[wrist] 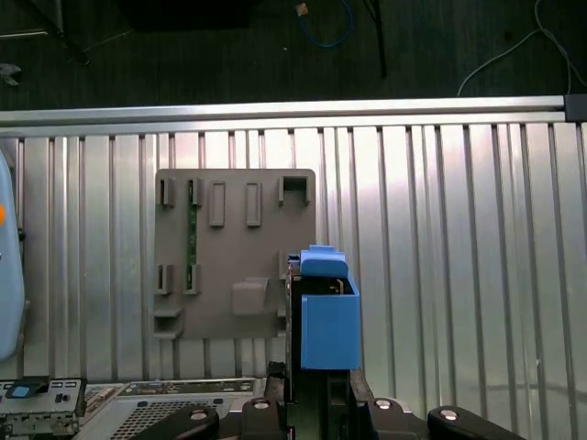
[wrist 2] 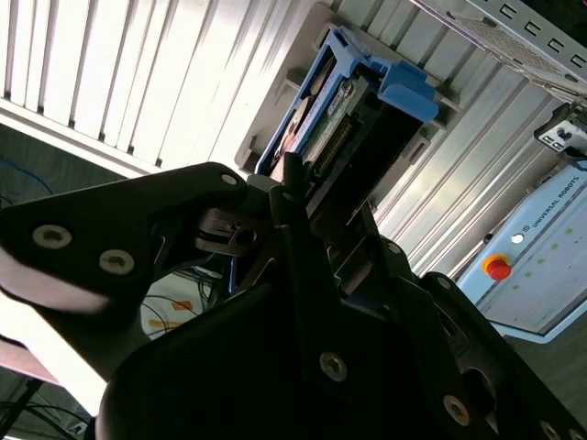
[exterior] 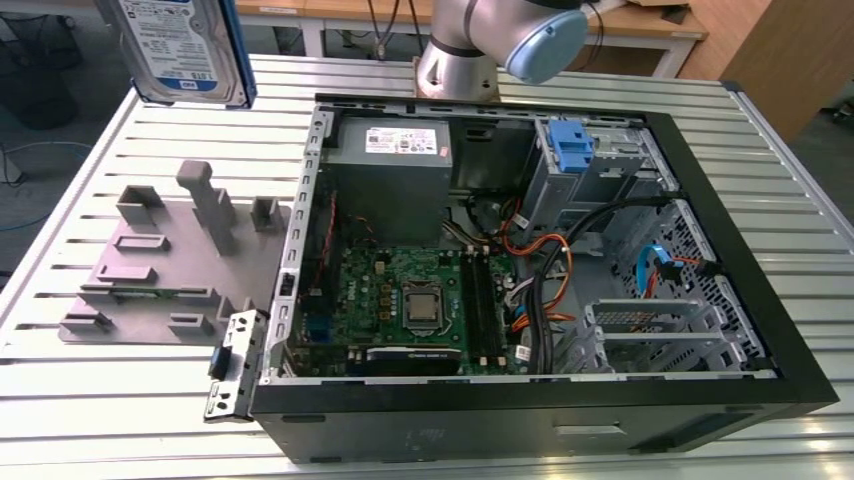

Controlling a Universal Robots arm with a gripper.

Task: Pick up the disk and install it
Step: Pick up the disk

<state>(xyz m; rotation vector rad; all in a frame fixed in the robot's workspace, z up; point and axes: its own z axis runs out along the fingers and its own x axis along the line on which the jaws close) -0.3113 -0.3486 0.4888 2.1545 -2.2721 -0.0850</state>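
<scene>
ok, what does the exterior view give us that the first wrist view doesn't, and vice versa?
Exterior view: the inside of the open computer case, with motherboard, grey power-supply box and a bare blue bracket; also the disk with its label face showing.
First wrist view: the gripper shut on the disk, its blue caddy edge-on, and the grey fixture plate seen from straight above.
Both: the disk held off the slatted table, and the fixture plate.

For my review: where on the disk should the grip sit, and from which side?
Probably across the disk at its flat faces, at one short end, coming end-on, as the gripper does now. It is thin and flat, and the blue caddy rails along its edges stay free.
</scene>
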